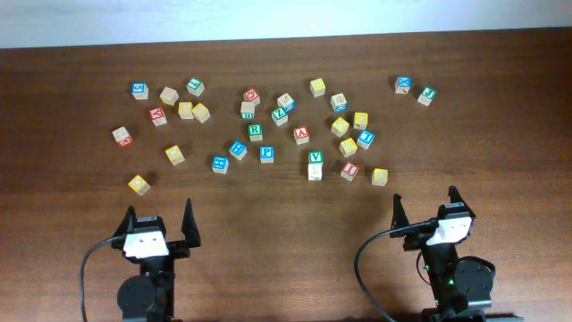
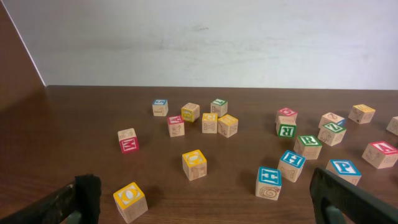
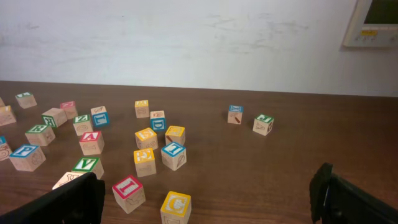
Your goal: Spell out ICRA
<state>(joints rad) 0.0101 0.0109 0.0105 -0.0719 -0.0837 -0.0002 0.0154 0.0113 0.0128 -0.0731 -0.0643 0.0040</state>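
Note:
Four letter cubes of light wood lie scattered among others. The red I (image 1: 350, 169) (image 3: 128, 186) and yellow C (image 1: 380, 176) (image 3: 176, 204) sit just ahead of my right gripper (image 1: 424, 201) (image 3: 208, 190), to its left. The red A (image 1: 301, 135) (image 3: 91, 138) (image 2: 380, 149) lies mid-table. Left of it is the green R (image 1: 256, 131) (image 2: 308, 142) (image 3: 39, 130). My left gripper (image 1: 159, 215) (image 2: 202, 199) hangs near the front edge. Both grippers are open and hold nothing.
A green V cube (image 1: 315, 158) (image 3: 86, 165) and a blue P cube (image 1: 266, 153) (image 2: 343, 167) lie between R and I. A yellow cube (image 1: 138, 184) (image 2: 130, 198) sits close to my left gripper's left finger. Several more cubes spread toward the far edge.

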